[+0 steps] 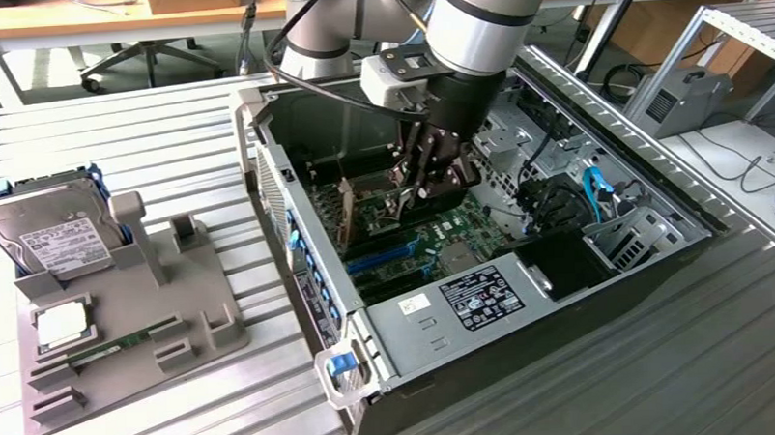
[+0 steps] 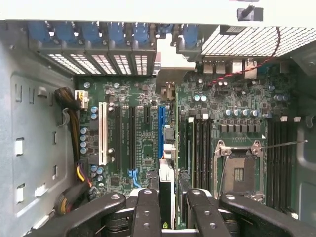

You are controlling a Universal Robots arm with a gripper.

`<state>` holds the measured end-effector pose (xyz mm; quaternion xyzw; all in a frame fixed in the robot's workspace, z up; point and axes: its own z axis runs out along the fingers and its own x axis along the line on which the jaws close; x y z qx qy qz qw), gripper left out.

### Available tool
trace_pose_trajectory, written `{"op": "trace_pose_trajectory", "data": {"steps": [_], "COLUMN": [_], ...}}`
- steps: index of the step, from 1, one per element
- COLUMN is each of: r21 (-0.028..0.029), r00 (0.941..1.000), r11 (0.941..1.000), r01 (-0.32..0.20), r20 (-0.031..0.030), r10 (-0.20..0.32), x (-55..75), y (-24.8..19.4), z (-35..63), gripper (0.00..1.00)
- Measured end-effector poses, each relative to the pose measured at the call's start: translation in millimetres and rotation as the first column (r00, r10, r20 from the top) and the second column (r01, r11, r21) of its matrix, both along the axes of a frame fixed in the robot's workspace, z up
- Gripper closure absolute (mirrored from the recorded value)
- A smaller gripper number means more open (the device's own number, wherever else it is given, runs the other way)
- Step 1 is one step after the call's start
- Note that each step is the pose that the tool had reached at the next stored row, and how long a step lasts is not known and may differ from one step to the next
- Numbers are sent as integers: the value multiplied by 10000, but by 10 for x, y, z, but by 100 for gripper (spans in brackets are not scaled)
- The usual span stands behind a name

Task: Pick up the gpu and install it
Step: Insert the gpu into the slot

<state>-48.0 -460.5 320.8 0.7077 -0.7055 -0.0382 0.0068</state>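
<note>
Gripper point(image 2: 167, 210) fingers point(image 2: 146, 212) sit closest to the wrist camera, closed on the gpu point(image 2: 167, 195), which stands edge-on between them and reaches forward from the hand, its far end by the rear slot openings. Directly below the hand lies the motherboard point(image 2: 143, 143) inside the open computer case point(image 1: 405, 318). Installation looks under way, the card seemingly over a blue slot point(image 2: 161, 131). Seating it calls for a straight, aligned push downward.
</note>
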Motion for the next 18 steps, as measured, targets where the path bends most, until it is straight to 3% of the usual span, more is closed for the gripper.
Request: {"op": "trace_pose_trajectory", "data": {"steps": [5, 9, 10, 14, 15, 18], "r21": [-41, -123, -167, -438, -479, -500], "r00": [9996, 9995, 9995, 9995, 9995, 9994], "r11": [9996, 9994, 9993, 9985, 9983, 9982], "r01": [296, 322, 321, 321, 321, 343], "r20": [21, 30, 36, 71, 79, 93], "r10": [-296, -321, -320, -318, -318, -339], "x": [-5, -13, -18, -37, -47, -128], "y": [19, 20, 20, 25, 34, 66], "z": [-17, -19, -18, -18, -20, -38], "gripper": [74, 74, 74, 74, 74, 74]}}
